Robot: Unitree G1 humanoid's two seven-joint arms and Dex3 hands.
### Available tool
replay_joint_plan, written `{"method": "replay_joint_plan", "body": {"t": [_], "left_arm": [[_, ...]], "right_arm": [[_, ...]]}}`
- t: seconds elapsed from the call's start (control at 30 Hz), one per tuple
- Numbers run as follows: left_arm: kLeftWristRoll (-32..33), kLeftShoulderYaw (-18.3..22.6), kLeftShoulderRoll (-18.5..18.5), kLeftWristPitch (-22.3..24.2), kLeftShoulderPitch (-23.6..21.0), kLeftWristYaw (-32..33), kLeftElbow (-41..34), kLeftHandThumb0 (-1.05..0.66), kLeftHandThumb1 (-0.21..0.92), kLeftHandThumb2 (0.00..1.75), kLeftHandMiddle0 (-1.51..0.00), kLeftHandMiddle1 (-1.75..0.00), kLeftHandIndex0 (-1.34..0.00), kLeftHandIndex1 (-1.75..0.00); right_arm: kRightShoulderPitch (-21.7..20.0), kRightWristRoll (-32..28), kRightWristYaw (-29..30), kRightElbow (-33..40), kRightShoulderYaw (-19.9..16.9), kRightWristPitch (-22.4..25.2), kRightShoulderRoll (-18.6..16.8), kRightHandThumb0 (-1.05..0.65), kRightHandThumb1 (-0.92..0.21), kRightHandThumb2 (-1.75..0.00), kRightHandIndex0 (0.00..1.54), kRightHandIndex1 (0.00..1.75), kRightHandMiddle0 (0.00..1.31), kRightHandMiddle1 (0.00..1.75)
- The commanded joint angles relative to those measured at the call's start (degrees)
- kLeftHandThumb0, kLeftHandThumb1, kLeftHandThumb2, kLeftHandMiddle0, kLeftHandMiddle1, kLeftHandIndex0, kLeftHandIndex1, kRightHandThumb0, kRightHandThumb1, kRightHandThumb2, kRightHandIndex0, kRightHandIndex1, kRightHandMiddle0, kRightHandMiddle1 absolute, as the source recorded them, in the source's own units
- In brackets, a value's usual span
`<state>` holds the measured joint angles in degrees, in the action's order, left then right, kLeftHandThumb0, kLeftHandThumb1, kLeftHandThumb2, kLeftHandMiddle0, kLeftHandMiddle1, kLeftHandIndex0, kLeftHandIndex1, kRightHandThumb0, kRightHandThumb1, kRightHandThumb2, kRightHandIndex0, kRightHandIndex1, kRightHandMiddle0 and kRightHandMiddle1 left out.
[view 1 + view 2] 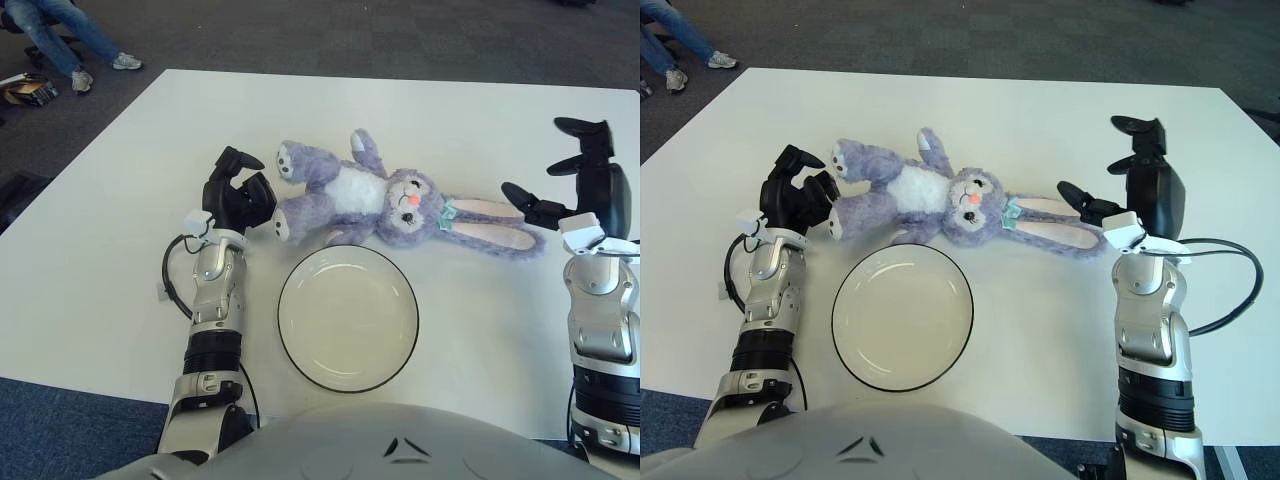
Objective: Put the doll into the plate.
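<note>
A purple bunny doll [372, 200] lies on its back on the white table, feet to the left and long ears [495, 225] stretched to the right. Just in front of it sits an empty white plate [348, 317] with a dark rim. My right hand [550, 165] hovers over the ear tips, fingers partly open and holding nothing. My left hand [240, 195] shows just left of the doll's lower foot, with its fingers loosely bent around nothing.
The table's far edge [400, 78] borders dark carpet. A seated person's legs [60, 35] show at the far left corner. A thin cable [172, 275] loops beside my left forearm.
</note>
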<state>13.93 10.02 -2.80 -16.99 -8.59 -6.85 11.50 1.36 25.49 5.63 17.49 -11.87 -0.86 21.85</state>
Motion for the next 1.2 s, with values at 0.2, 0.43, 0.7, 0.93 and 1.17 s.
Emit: {"method": "replay_joint_plan", "body": {"t": [0.2, 0.43, 0.7, 0.93, 1.17], "left_arm": [[-0.31, -0.35, -1.34, -0.18, 4.26, 0.34, 3.05, -0.45, 0.41, 1.2, -1.07, -1.75, -0.54, -1.75], [-0.45, -0.43, -1.29, -0.4, 4.27, 0.13, 3.14, -0.45, 0.41, 1.2, -1.07, -1.75, -0.54, -1.75], [-0.98, -0.46, -1.35, -0.66, 4.42, 0.32, 3.07, -0.45, 0.4, 1.21, -1.07, -1.75, -0.54, -1.75], [-1.01, -0.31, -1.28, -0.33, 4.36, 0.27, 2.9, -0.45, 0.4, 1.22, -1.08, -1.75, -0.55, -1.75], [-1.18, -0.32, -1.21, -0.06, 4.32, 0.48, 2.84, -0.46, 0.39, 1.23, -1.09, -1.75, -0.55, -1.75]], "right_arm": [[2.02, -2.3, -6.54, 3.5, 5.61, -7.7, 2.38, -0.91, -0.71, -0.52, 0.04, 0.78, 0.0, 0.79], [3.3, -3.03, -14.28, 7.87, 5.14, -3.55, 4.43, -0.9, -0.74, -0.5, 0.0, 0.49, 0.0, 0.84], [3.84, -0.79, -17.98, 9.67, 5.34, -1.81, 6.43, -0.94, -0.83, -0.44, 0.0, 0.3, 0.0, 0.75], [4.21, 3.07, -18.16, 10.26, 6.05, -2.15, 7.2, -1.03, -0.91, -0.52, 0.0, 0.19, 0.0, 0.42], [4.22, 4.84, -19.0, 11.0, 6.84, -1.66, 7.08, -1.05, -0.92, -0.5, 0.0, 0.08, 0.0, 0.15]]}}
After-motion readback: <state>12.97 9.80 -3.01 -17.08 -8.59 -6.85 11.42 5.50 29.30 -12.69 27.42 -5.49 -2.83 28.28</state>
